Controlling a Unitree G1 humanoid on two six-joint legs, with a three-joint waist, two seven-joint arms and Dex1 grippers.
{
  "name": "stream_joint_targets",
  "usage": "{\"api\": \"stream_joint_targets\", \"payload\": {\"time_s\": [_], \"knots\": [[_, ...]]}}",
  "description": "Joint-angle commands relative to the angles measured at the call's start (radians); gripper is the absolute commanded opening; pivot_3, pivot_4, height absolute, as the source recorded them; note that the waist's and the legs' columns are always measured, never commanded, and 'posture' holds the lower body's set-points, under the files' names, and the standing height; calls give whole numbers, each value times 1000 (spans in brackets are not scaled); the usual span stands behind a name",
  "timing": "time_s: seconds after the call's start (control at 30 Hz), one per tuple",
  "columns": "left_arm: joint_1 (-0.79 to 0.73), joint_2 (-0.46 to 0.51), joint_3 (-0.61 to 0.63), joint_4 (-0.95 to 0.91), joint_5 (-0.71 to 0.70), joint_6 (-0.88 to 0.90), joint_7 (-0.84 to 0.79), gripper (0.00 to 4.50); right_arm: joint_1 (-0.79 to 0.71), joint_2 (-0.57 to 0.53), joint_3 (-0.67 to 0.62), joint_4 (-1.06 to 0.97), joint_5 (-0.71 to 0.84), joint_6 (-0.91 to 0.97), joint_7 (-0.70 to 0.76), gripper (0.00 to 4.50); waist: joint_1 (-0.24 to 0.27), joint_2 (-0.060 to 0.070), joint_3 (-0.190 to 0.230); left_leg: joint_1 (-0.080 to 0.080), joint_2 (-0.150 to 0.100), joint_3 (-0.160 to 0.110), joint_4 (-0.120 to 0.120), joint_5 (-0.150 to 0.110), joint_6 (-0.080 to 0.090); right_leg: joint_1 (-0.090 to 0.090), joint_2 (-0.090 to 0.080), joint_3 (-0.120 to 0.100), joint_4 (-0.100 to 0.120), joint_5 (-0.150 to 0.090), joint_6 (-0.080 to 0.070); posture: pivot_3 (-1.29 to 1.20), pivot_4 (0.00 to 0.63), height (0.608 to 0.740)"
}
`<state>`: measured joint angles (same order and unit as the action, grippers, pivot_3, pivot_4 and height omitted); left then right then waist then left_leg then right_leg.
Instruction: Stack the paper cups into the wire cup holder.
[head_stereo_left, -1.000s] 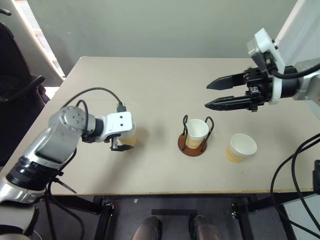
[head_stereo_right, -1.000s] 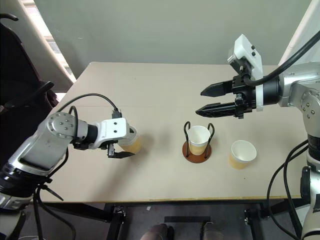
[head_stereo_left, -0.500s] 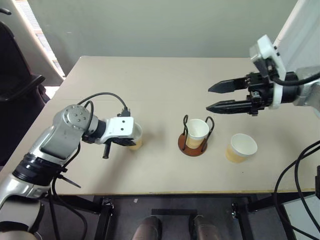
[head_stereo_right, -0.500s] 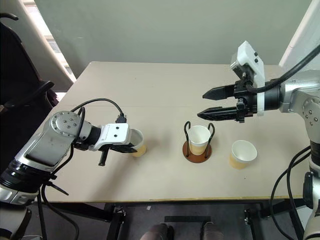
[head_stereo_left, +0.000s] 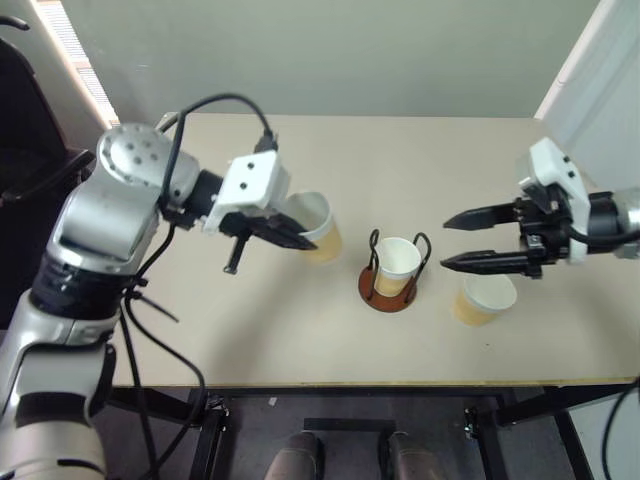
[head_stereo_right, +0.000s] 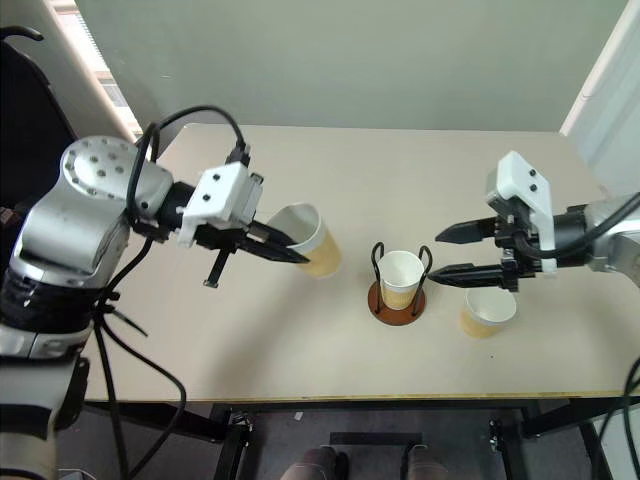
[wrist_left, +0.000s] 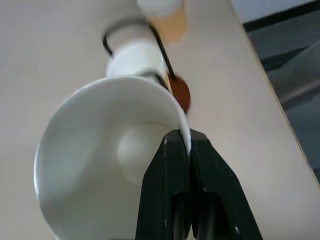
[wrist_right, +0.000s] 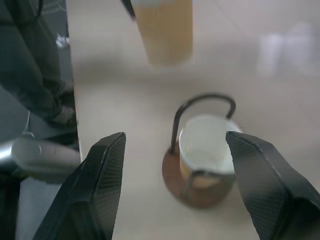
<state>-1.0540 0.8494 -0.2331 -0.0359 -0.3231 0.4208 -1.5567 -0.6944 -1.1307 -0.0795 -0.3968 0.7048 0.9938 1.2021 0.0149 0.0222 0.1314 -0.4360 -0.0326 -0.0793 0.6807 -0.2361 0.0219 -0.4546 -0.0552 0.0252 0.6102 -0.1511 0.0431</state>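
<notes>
My left gripper (head_stereo_left: 298, 240) is shut on the rim of one paper cup (head_stereo_left: 320, 226), which hangs tilted above the table, left of the wire cup holder (head_stereo_left: 386, 293). In the left wrist view the black fingers (wrist_left: 167, 185) pinch the white rim of that cup (wrist_left: 90, 165), one inside and one outside. A second paper cup (head_stereo_left: 396, 262) stands inside the holder's wire loops. The third paper cup (head_stereo_left: 482, 298) stands on the table just right of the holder. My right gripper (head_stereo_left: 446, 243) hovers open above the gap between the holder and that cup, holding nothing.
The beige table (head_stereo_left: 250, 340) has bare room in front of and behind the holder. Its front edge runs close below the cups. A dark chair (head_stereo_left: 30, 150) stands off the table's left side. A black cable (head_stereo_left: 215, 105) loops over my left wrist.
My left gripper shut on the cup's rim, lifted it off the table and carried it right toward the holder. My right gripper sank and drew back to the right, still open.
</notes>
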Motion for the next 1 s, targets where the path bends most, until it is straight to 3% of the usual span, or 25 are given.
{"api": "stream_joint_targets", "payload": {"time_s": [0.03, 0.27, 0.57, 1.0], "knots": [[-92, -43, -10, 65, -8, -41, -52, 24, 15, -75, -68, -26, 14, -14, 30, 3313, 1, 0, 0, 0, 0, 0, 0, 0, 1, 0, 0, 0, 0, 0, 0, 0, 150, 740], [-229, -143, -146, 267, -7, -211, -58, 24, 0, -181, -113, -34, 38, -26, 57, 3313, 1, 0, 0, 0, 0, 1, 2, -5, 10, 1, 0, 1, -1, 4, 9, 0, 150, 740], [-348, -306, -233, 534, 17, -376, -58, 24, -32, -218, -146, -68, 94, 18, 13, 3313, 4, 0, 0, -2, -1, 3, 3, -6, 11, 1, -1, 2, -3, 2, 18, 0, 150, 740], [-337, -394, -332, 585, 13, -432, -58, 24, 48, -255, -214, -90, 117, 25, -13, 3313, 14, 0, 0, -6, -3, 5, 10, -11, 9, 1, -3, 4, -3, -7, 31, 0, 150, 740]]}}
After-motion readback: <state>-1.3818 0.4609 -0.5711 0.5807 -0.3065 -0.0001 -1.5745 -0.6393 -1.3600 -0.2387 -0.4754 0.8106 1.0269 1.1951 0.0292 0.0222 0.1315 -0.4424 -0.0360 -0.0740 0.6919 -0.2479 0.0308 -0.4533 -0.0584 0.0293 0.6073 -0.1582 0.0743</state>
